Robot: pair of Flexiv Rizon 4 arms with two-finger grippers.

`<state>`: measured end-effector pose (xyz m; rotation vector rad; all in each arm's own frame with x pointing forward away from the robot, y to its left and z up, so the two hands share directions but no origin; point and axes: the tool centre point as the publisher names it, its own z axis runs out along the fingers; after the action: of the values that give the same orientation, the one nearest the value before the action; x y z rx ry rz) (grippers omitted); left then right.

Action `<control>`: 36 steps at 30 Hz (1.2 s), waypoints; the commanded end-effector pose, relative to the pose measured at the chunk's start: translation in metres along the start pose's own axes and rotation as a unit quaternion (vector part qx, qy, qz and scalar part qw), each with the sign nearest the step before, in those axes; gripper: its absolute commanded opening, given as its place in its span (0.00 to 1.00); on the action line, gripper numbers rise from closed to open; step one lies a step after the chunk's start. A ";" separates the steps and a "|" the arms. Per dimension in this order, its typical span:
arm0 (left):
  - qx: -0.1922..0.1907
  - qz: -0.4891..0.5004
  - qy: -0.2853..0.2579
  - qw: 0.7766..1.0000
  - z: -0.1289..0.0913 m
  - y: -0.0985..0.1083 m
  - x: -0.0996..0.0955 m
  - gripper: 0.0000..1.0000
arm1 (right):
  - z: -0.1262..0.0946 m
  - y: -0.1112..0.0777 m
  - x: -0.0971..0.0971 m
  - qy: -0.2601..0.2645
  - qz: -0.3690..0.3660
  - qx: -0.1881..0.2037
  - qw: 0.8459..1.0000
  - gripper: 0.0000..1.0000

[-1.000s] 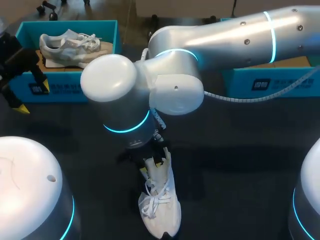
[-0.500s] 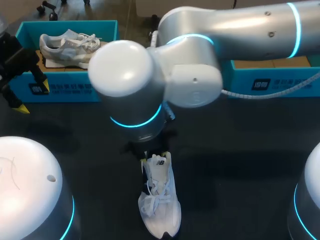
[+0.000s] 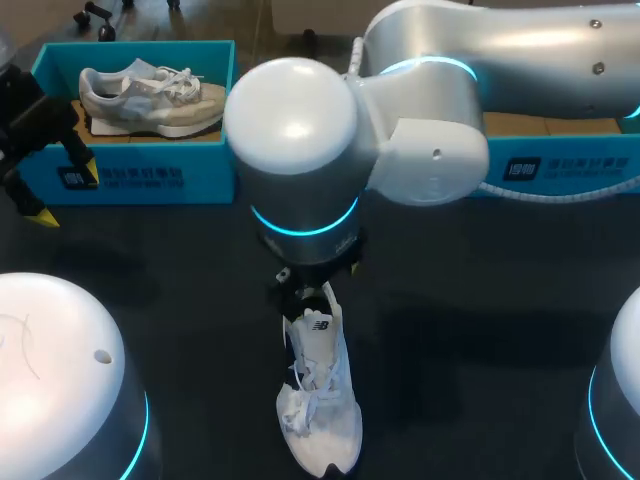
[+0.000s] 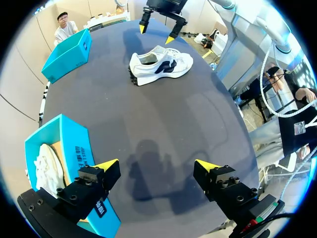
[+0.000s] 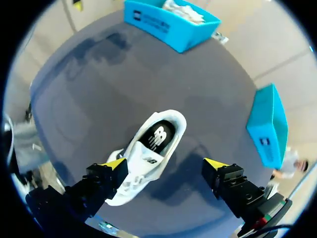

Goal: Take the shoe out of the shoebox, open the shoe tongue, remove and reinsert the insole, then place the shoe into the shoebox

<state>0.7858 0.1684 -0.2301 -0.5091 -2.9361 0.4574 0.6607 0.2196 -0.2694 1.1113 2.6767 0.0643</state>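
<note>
Hovering over white shoe (image 5: 153, 148) on dark table (image 3: 480, 330), right gripper (image 5: 166, 163) spread wide, left gripper (image 4: 157, 163) wide beside shoebox (image 3: 150, 178)

This looks like a robotics lab. A pale robot arm (image 3: 450, 100) with glowing blue rings hangs over a dark round desk (image 4: 173, 124) carrying blue shoeboxes (image 3: 140, 178) and a white shoe (image 3: 322, 400).

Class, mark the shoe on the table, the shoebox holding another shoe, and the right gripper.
shoe (image 3: 320, 388), head view, its laces.
shoebox (image 3: 210, 176), head view, front wall.
right gripper (image 5: 164, 162), right wrist view, between fingertips.
</note>
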 end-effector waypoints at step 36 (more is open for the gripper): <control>-0.001 0.000 0.001 1.000 -0.001 0.000 0.000 1.00 | 0.044 0.055 -0.020 0.082 -0.390 -0.007 0.917 1.00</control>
<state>0.7858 0.1684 -0.2301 -0.5090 -2.9362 0.4574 0.7196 0.2412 -0.2936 -0.0273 3.0409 0.0239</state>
